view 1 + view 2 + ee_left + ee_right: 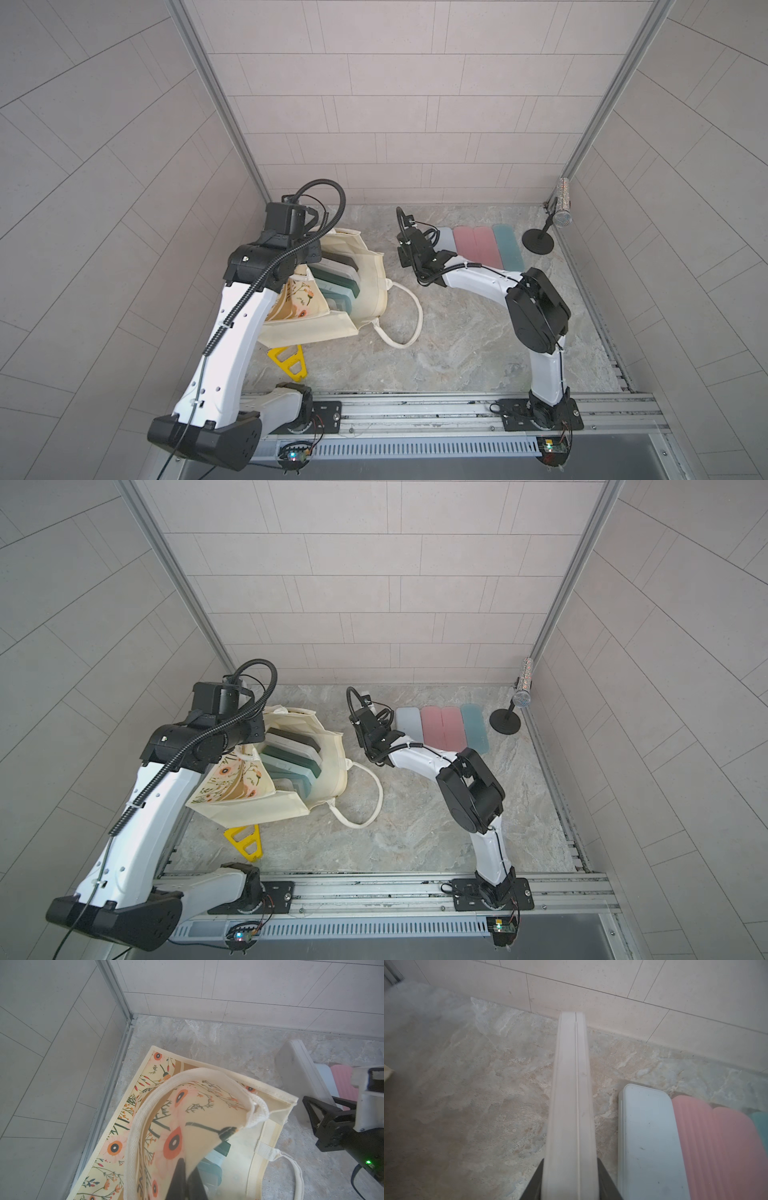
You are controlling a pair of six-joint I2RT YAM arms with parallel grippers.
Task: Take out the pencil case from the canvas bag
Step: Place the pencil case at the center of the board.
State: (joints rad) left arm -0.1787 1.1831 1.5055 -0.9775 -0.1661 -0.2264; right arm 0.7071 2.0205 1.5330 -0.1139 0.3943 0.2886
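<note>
In both top views the left arm's wrist hides the left gripper point(188, 1176). Its wrist view shows the jaws pinched tight on the flowered wall of the canvas bag point(361, 307), which lies on its side at 9 o'clock on the table point(457, 353), mouth toward 3, with only the ends of several more cases point(338, 282) showing inside. The right gripper point(571, 1161), jaws narrow, clamps a pale grey pencil case point(572, 1084) on edge outside the bag near 12 o'clock, its gripped end cut off. A row of flat cases point(486, 249) lies just beside at 1, a microphone stand point(540, 241) is at 2, and a yellow plastic piece point(289, 361) at 7 is half hidden under the bag.
</note>
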